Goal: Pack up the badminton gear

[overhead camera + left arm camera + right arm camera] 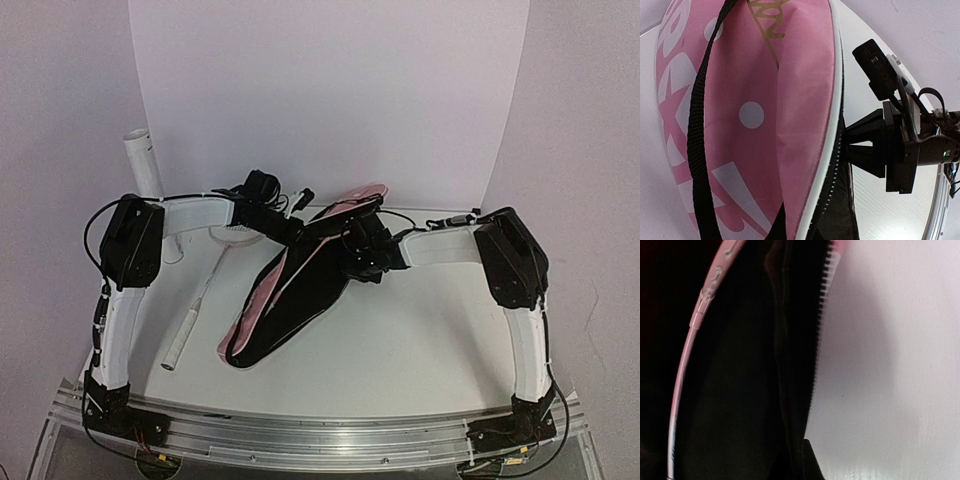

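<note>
White table [400, 340], white backdrop [330, 90] — the bag [300, 290] lies open in the middle, dark lining up. Our right claw [846, 145] looks pinched on its zipper edge. The left claw [292, 232] sits at the bag's far end, and it is nearly shut. One racket [195, 305] lies just left of the bag, its head under the left arm [200, 213]. If the pinch slips, the mouth could sag shut — and a careless left swing might shove the racket or tip the tube [140, 165].

Pink bag [765, 125], black strap [696, 150] lying across it, right gripper [844, 143] pinching its edge
</note>
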### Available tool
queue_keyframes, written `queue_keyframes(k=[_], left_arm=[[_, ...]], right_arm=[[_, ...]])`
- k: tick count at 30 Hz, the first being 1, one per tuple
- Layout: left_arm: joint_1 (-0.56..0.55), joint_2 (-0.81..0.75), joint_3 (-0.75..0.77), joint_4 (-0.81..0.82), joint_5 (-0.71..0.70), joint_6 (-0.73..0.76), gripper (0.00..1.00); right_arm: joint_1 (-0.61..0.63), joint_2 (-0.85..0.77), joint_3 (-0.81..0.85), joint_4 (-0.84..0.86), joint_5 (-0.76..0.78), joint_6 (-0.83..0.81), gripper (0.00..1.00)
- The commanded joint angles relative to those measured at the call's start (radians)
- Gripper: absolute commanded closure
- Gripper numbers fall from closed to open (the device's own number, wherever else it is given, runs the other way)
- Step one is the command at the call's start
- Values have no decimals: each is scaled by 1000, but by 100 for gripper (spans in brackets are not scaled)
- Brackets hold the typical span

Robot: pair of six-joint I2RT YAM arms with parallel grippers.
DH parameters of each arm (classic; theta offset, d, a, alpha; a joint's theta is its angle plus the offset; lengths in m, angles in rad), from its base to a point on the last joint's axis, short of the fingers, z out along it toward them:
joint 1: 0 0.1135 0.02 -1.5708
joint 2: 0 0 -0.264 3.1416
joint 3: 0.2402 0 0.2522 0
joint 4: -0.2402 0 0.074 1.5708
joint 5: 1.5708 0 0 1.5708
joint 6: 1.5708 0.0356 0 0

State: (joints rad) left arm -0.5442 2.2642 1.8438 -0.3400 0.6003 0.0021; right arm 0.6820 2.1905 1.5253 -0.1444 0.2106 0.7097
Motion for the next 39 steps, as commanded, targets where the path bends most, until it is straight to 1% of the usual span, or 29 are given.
queue_keyframes(k=[1, 3, 5, 6, 7, 8, 10, 11, 13, 15, 18, 19, 22, 25, 27, 29, 31, 34, 36, 39], left_arm=[[-2, -7, 109, -98, -23, 64, 82], [-2, -16, 162, -173, -57, 109, 53], [-2, -40, 198, -258, -86, 162, 23], [-2, -56, 214, -308, -98, 192, 10], [-2, -76, 228, -353, -116, 226, 3], [-2, -103, 235, -389, -145, 256, 1], [0, -171, 208, -465, -228, 305, 0], [5, -206, 167, -489, -292, 331, 1], [28, -294, 32, -507, -409, 361, 0], [57, -361, -100, -519, -476, 367, 2], [106, -443, -302, -514, -555, 358, 16], [123, -461, -361, -515, -575, 351, 19], [155, -528, -504, -518, -590, 327, 17], [159, -582, -643, -492, -599, 325, 8], [161, -585, -718, -451, -641, 331, 6], [173, -574, -759, -414, -658, 331, 7], [181, -564, -792, -376, -674, 328, 10], [190, -553, -817, -352, -693, 318, 20], [196, -555, -823, -351, -679, 311, 24], [210, -552, -835, -371, -613, 295, 30]], right_arm=[[13, -62, 26, -4, -28, 68, 100], [34, -98, 43, -48, 10, 74, 100], [58, -128, 69, -94, 47, 75, 100], [66, -139, 80, -114, 61, 83, 100], [71, -150, 87, -132, 75, 96, 100], [75, -162, 89, -145, 91, 113, 100], [76, -184, 88, -166, 117, 137, 100], [76, -193, 88, -180, 128, 145, 100], [76, -206, 91, -198, 140, 152, 100], [78, -214, 100, -207, 142, 151, 100], [85, -214, 117, -215, 147, 136, 100], [87, -213, 123, -217, 147, 129, 100], [92, -208, 139, -228, 148, 113, 100], [93, -203, 148, -233, 145, 100, 100], [93, -199, 157, -236, 140, 93, 100], [94, -197, 162, -240, 133, 92, 100], [95, -199, 166, -242, 131, 89, 100], [96, -206, 166, -242, 130, 80, 100], [98, -211, 169, -242, 135, 70, 100], [100, -218, 169, -244, 143, 61, 100]])
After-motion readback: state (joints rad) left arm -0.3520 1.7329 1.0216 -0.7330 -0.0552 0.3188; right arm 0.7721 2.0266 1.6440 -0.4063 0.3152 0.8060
